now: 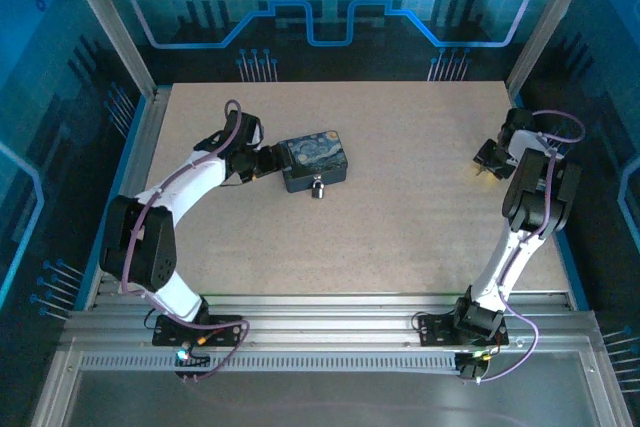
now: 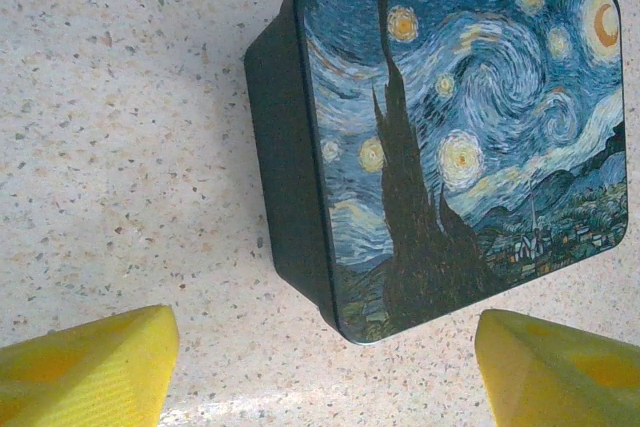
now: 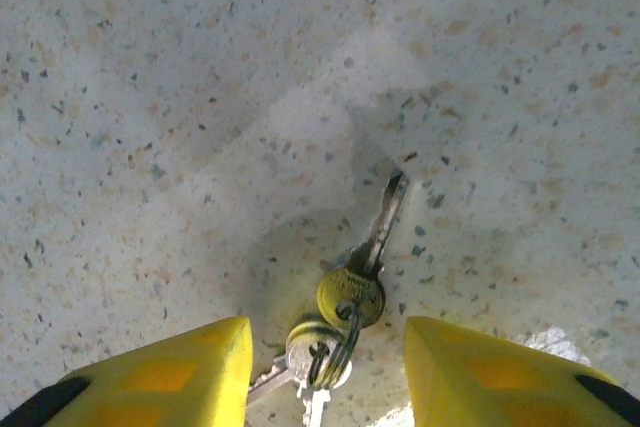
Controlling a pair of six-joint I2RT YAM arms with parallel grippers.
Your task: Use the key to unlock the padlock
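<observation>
Speckled table (image 1: 400,237): left gripper (image 2: 320,377) spread wide beside tin (image 2: 470,127); right gripper (image 3: 325,367) parted (holding nothing) over keys (image 3: 350,297).

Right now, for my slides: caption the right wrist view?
Open right tool poised over keys lying on the speckled table.

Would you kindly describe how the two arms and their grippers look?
Both the left arm and right arm have white links with black joints and a purple cable looping alongside. The left gripper's fingers and right gripper's fingers are yellow wedges; the right's show black patches.
</observation>
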